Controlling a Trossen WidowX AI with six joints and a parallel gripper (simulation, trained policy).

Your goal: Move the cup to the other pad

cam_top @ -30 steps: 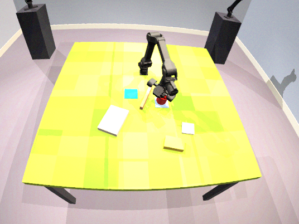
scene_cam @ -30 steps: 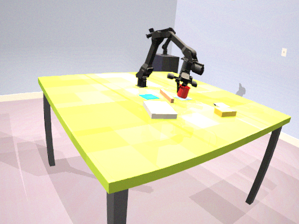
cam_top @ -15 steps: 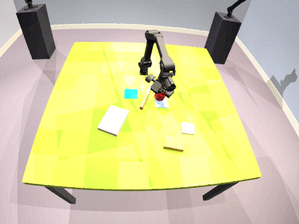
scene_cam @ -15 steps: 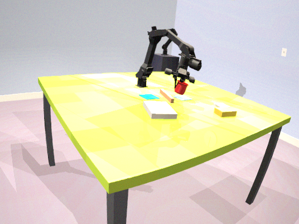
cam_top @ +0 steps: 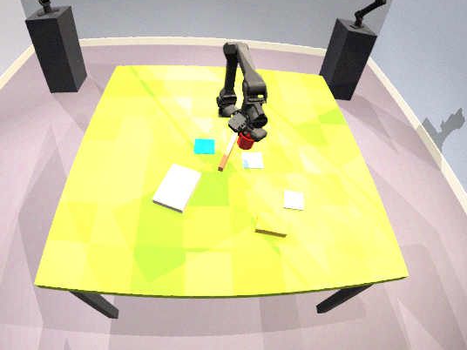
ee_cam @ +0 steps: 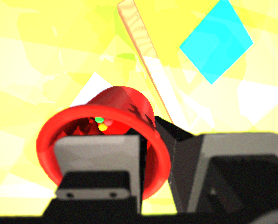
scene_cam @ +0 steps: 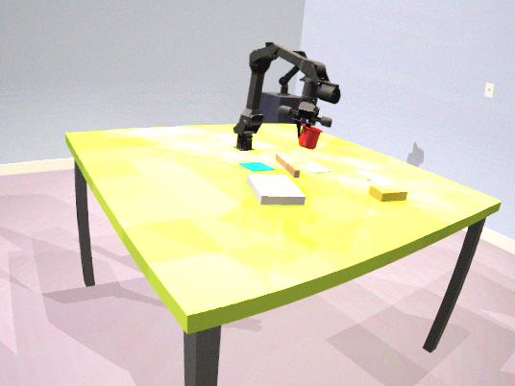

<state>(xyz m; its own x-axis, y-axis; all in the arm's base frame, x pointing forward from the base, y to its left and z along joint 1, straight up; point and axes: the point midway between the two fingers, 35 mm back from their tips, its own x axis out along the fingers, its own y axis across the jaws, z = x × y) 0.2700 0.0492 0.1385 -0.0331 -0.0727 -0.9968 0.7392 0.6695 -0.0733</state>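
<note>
The red cup (cam_top: 246, 142) (scene_cam: 309, 137) (ee_cam: 127, 96) hangs above the table, tilted slightly, behind the pale blue-white pad (cam_top: 254, 162) (scene_cam: 317, 168) (ee_cam: 93, 86). My gripper (cam_top: 248, 135) (scene_cam: 306, 129) (ee_cam: 153, 134) is shut on the cup's wall, one finger inside the rim and one outside. Several small marbles (ee_cam: 102, 127) show inside the cup in the wrist view; part of the inside is hidden by a finger. The cyan pad (cam_top: 205, 146) (scene_cam: 257, 166) (ee_cam: 216, 42) lies bare on the other side of the wooden bar.
The wooden bar (cam_top: 223, 160) (scene_cam: 288, 166) (ee_cam: 137, 30) lies between the two pads. A thick white block (cam_top: 178, 187) (scene_cam: 276, 189) lies in front of the cyan pad. A white square (cam_top: 294, 200) and a yellow block (cam_top: 272, 225) (scene_cam: 389, 194) lie farther front right.
</note>
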